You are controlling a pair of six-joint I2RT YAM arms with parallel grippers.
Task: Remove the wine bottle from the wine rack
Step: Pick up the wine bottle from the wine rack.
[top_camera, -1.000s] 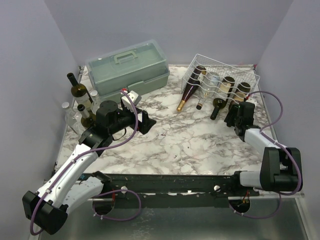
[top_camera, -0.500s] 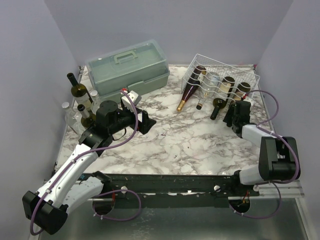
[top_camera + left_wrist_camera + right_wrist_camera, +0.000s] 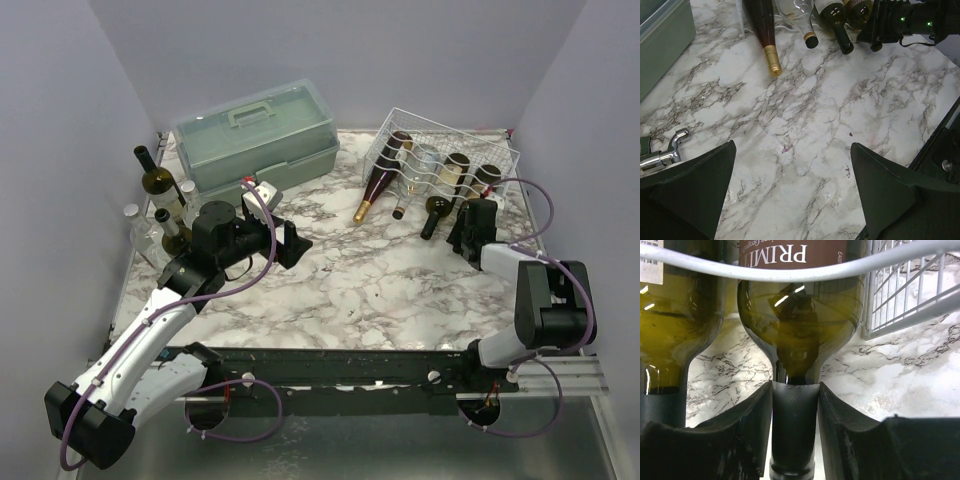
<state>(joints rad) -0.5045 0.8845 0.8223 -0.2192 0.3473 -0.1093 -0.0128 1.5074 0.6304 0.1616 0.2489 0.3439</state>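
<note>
Marbled white tabletop [image 3: 380,290] carries the white thin-wire grid wine rack [image 3: 790,276], where the right hand [image 3: 795,395] is closing on the black-foiled neck of the dark green glass wine bottle [image 3: 800,325] lying in its rightmost slot, so the grasp is nearly made, the pull-out remains, and the left hand [image 3: 792,146] hangs wide apart.

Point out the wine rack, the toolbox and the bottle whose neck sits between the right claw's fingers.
wine rack [image 3: 460,133]: top view, on the back wire wall.
toolbox [image 3: 255,135]: top view, on the lid.
bottle [image 3: 800,340]: right wrist view, on the green glass shoulder above the neck.
</note>
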